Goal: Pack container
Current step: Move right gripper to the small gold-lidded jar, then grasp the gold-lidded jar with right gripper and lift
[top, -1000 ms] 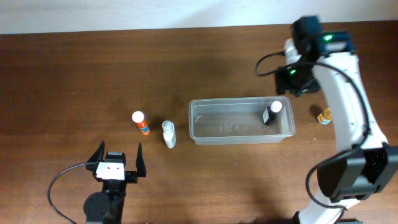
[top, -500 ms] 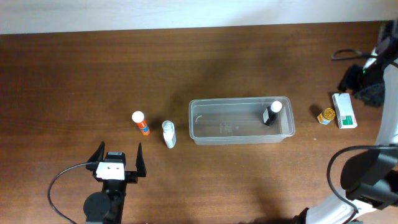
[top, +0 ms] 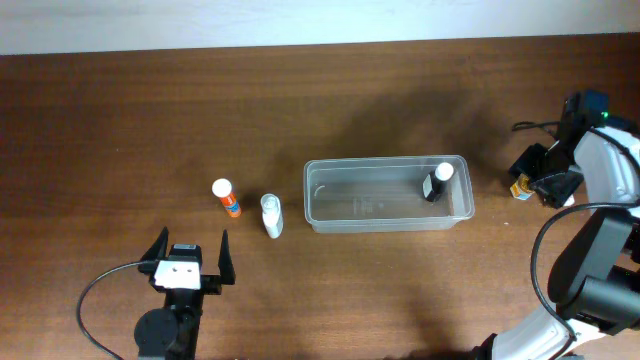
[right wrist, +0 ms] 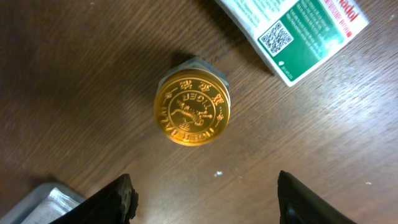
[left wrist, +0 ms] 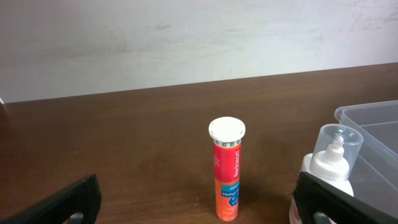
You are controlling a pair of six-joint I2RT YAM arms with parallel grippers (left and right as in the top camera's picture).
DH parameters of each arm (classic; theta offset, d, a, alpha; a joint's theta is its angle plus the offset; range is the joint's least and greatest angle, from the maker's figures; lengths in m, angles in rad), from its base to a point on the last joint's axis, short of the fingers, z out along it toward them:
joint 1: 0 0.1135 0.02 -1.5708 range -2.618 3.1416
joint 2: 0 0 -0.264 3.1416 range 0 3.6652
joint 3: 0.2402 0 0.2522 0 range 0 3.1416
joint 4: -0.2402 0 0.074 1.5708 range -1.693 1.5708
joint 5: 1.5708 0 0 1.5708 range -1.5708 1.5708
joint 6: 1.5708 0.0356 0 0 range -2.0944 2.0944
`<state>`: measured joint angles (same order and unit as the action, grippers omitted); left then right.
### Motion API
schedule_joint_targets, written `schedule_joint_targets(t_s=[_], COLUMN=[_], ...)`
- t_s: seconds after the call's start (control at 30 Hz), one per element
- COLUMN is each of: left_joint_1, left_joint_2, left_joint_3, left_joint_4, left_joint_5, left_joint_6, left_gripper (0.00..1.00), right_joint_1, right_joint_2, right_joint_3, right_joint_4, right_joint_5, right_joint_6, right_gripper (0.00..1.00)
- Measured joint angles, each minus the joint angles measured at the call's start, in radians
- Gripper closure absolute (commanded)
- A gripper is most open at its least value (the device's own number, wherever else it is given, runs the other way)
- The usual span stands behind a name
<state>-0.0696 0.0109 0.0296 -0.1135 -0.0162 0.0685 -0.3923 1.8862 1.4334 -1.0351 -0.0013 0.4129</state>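
The clear container (top: 385,162) sits at the table's middle with a black bottle with a white cap (top: 436,182) leaning inside its right end. My right gripper (top: 545,176) is open above a small gold-lidded jar (right wrist: 191,109), right of the container; the jar lies ahead of the fingertips (right wrist: 205,205). A green-and-white box (right wrist: 298,31) lies beside the jar. My left gripper (top: 187,262) is open and empty near the front edge. Ahead of it (left wrist: 199,208) stand an orange tube (left wrist: 227,171) and a white bottle with a clear cap (left wrist: 329,165).
The orange tube (top: 227,198) and the white bottle (top: 271,215) stand left of the container. The container's corner shows in the left wrist view (left wrist: 373,118) and the right wrist view (right wrist: 37,202). The right arm's cable loops at the table's right edge.
My right arm has swung from behind the container's right end out to the right and come down over the gold-lidded jar. The left arm has not moved.
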Motion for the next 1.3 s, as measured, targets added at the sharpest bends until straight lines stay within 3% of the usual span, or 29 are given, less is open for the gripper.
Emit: schedule_joint_targets(t_s=[0.53, 1.3], left_joint_1=[0.000, 0.000], left_joint_2=[0.000, 0.000], left_joint_3=[0.000, 0.000], left_joint_4=[0.000, 0.000], left_joint_5=[0.000, 0.000], left_joint_6=[0.000, 0.000], left_gripper=[0.01, 0.01], right_joint_1=[0.000, 0.000], right_joint_2=[0.077, 0.103], right_joint_3=[-0.013, -0.013], right_joint_4=[0.149, 0.185], right_joint_5=[-0.014, 0.001], right_joint_6=[0.032, 0.028], right_gripper=[0.34, 0.40])
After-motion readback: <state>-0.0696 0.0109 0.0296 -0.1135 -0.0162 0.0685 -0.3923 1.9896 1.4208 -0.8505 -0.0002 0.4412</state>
